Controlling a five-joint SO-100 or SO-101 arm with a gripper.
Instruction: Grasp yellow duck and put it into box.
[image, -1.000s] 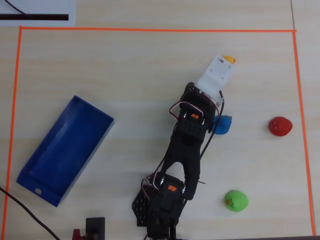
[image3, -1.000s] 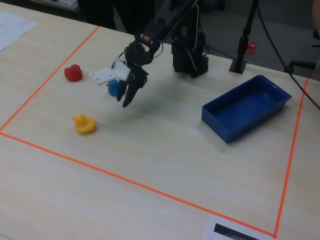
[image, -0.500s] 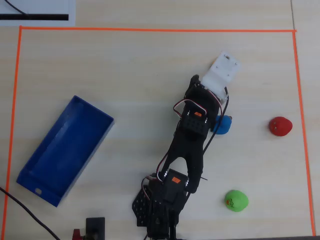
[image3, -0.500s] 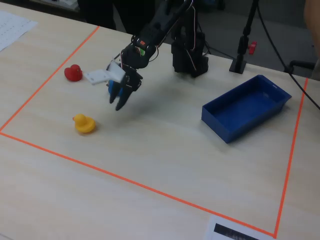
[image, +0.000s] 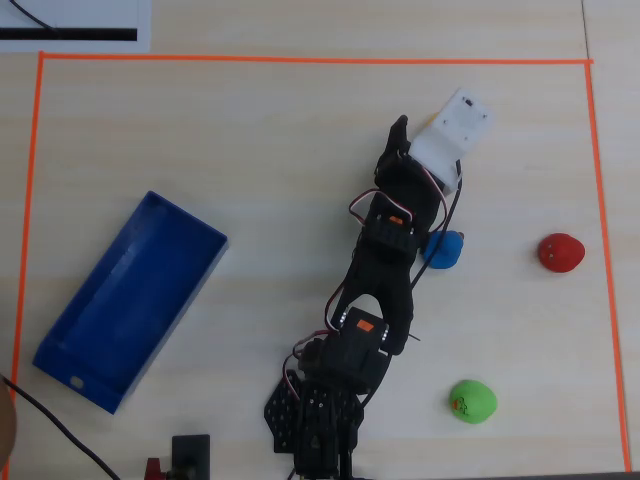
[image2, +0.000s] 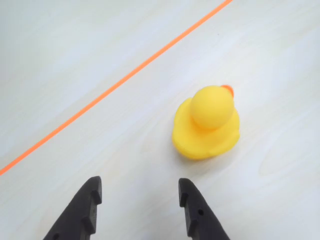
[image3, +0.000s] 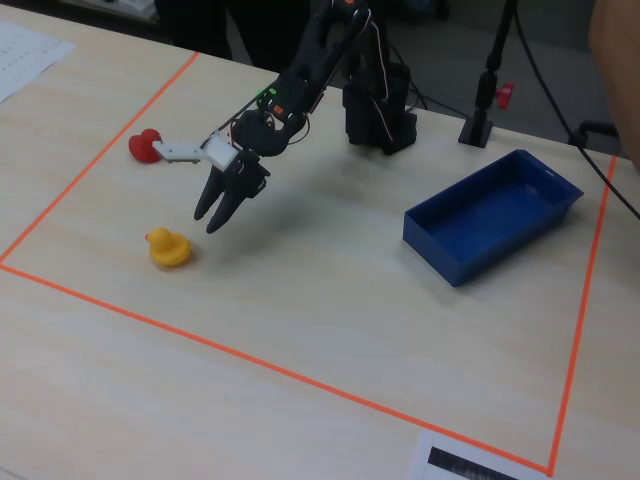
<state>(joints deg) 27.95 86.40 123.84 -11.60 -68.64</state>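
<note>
The yellow duck (image2: 206, 125) stands on the pale table, its orange beak pointing away from the camera; it also shows in the fixed view (image3: 168, 247). In the overhead view it is hidden under the arm's white wrist mount (image: 452, 135). My gripper (image2: 139, 182) is open and empty, short of the duck, which lies ahead and to the right of the jaws. In the fixed view the gripper (image3: 210, 222) hangs above the table just right of the duck. The blue box (image: 80, 375) lies empty at the left in the overhead view and at the right in the fixed view (image3: 450, 250).
A red toy (image: 560, 252) lies near the right tape line, a blue toy (image: 445, 250) is partly under the arm, and a green toy (image: 472, 402) lies near the arm's base. An orange tape line (image2: 125, 77) runs behind the duck.
</note>
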